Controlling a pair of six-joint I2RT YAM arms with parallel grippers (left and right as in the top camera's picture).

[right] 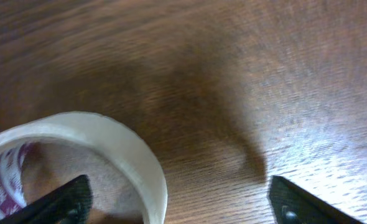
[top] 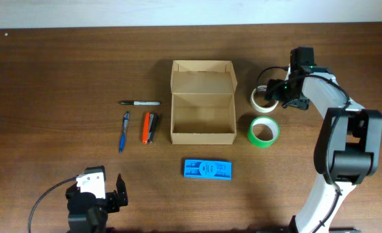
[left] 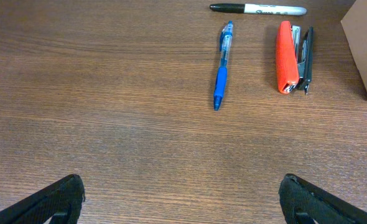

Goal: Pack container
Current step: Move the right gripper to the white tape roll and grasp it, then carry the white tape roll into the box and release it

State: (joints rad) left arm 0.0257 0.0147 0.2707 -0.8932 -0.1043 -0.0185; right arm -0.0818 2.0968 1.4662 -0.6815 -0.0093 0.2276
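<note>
**A:** Overhead first: where did you have the box?

**B:** You had the box (top: 202, 102) in the middle of the table (top: 61, 65), with its lid flap open on the far side. To its left lay a marker (top: 139, 102), a pen (top: 123, 131) and a stapler (top: 149, 127). A blue case (top: 207, 169) lay near its front. To its right was the green tape (top: 263, 131), with the white tape (top: 261, 98) just beyond it.

**A:** And my arms?

**B:** Your left gripper (top: 95, 191) sat at the near edge, well apart from everything. Your right gripper (top: 273, 94) was down at the white tape, beside the box's right wall.

**A:** What did the left wrist give?

**B:** Its fingers (left: 53, 202) stood in the two bottom corners, spread wide, with only bare wood between them. Ahead lay the pen (left: 221, 68), with the stapler (left: 288, 57) to its right and the marker (left: 258, 9) lying crosswise beyond both. A corner of the box (left: 365, 46) showed at the right edge.

**A:** And the right wrist?

**B:** It was blurred, but you had those fingers (right: 295, 202) spread too. The wall of the white tape (right: 109, 137) stood between them, one finger inside the ring, the other outside and clear of it. I could not tell whether the inner finger touched the roll. They were not pinching it.
</note>
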